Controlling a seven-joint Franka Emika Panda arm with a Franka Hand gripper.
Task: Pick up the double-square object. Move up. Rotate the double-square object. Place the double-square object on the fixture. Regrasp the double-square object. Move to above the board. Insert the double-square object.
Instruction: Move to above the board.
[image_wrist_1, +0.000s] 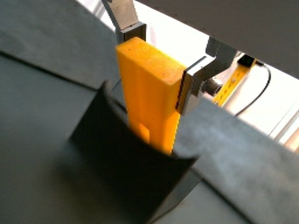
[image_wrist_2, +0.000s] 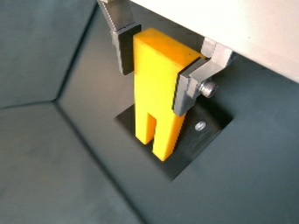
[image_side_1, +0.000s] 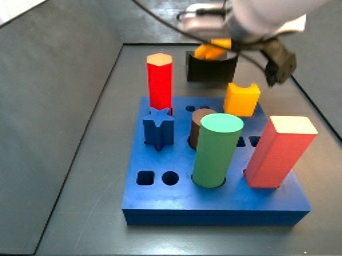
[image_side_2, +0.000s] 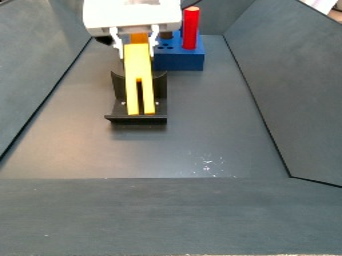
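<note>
The gripper (image_wrist_2: 160, 63) is right over the fixture (image_side_2: 138, 108), and its silver fingers (image_wrist_2: 194, 87) are clamped on the upper end of the double-square object (image_wrist_2: 158, 92), one plate flat against each side. In both wrist views the yellow-orange prism slants down from the tilted jaws, long axis leaning, its stepped lower end inside the fixture's footprint; whether it actually touches the base plate is hard to tell. In a side view the prism (image_side_2: 138, 75) leans in front of the fixture's dark upright, beneath the claw. So the piece lies aslant below the grip, and by my read the regrasp is in hand, with the move to the board to follow. Beyond that, the board (image_side_1: 214, 185) sits toward the far end of the dark floor (image_side_2: 201, 130) in that view, carrying a red peg (image_side_1: 159, 80) and a green peg (image_side_1: 217, 150). No readable writing or brand anywhere.
</note>
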